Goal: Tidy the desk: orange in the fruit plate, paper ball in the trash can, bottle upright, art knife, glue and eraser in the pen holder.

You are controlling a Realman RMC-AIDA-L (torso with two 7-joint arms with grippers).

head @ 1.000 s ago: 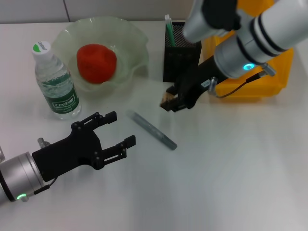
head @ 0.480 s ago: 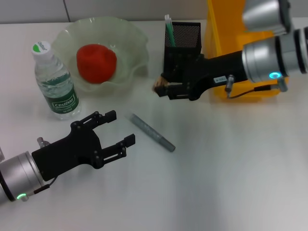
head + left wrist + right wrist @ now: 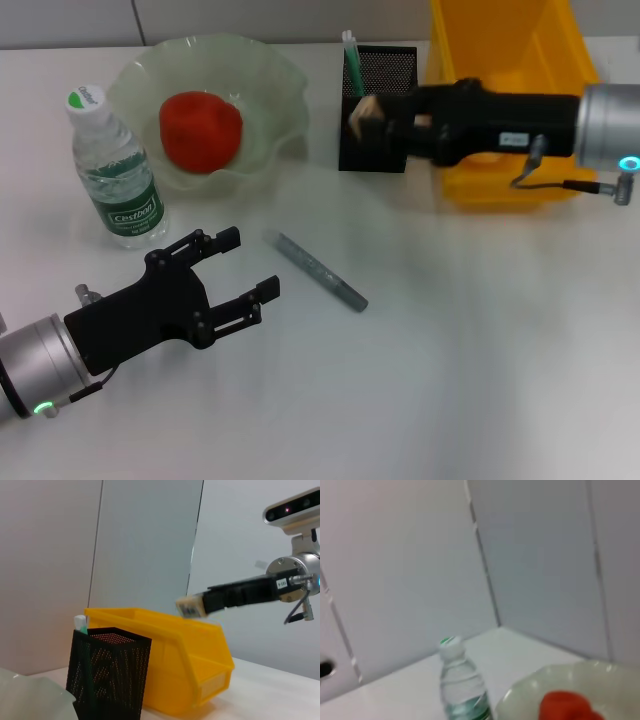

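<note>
Place: an office or lab desk
Signs: white desk (image 3: pixel 480 350), pale panelled walls (image 3: pixel 145 545), mesh pen holder (image 3: pixel 377 120), yellow bin (image 3: pixel 510 60)

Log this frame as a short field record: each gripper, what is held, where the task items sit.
right gripper: shut on the eraser, held above the pen holder
left gripper: open, low over the table, holding nothing
orange: in the fruit plate
bottle: upright, beside the fruit plate
art knife: lying on the table between the grippers
pen holder contents: one green-and-white item stands in it
yellow bin: beside the pen holder
paper ball: not visible
</note>
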